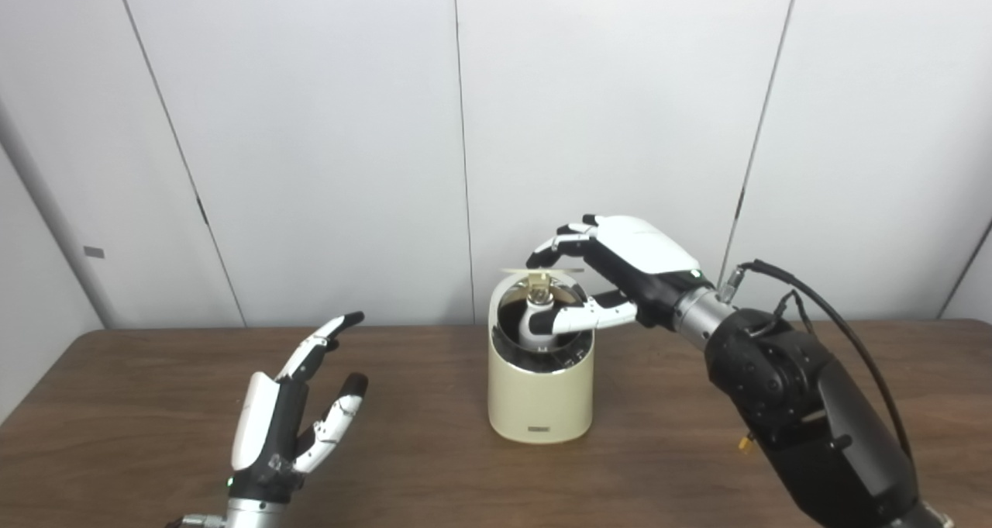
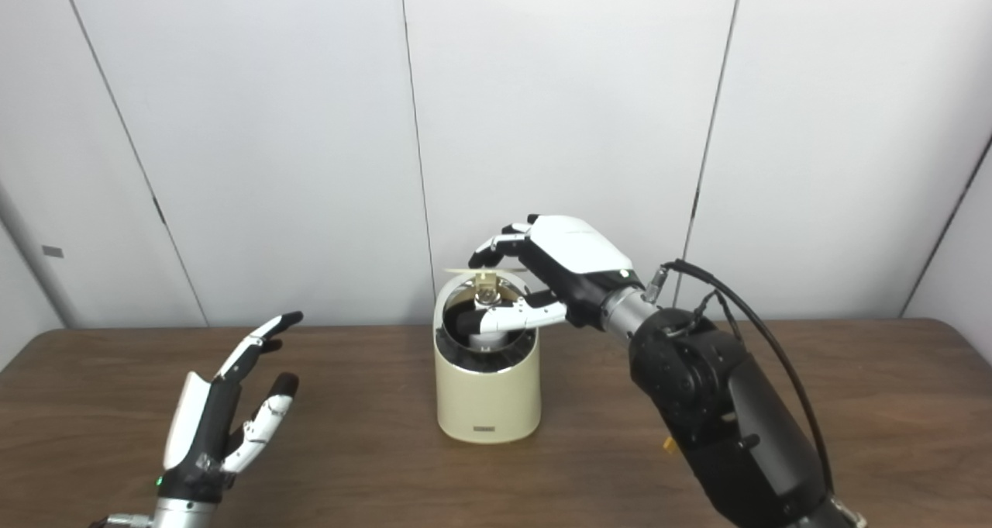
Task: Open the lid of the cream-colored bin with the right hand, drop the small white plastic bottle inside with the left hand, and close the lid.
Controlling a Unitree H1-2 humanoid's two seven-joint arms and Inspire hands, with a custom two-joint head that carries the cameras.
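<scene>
Lid (image 1: 542, 270) of the cream-colored bin (image 1: 540, 404) is held raised by the right hand (image 1: 612, 268); the left hand (image 1: 298, 404) is spread empty, no bottle is visible outside, so closing is judged outstanding.

One cream-colored bin (image 1: 540, 392) with one raised lid (image 1: 542, 270), on one brown table (image 1: 155, 388); two robot hands, one left hand (image 1: 298, 404) and one right hand (image 1: 612, 272); no other loose items visible.
</scene>
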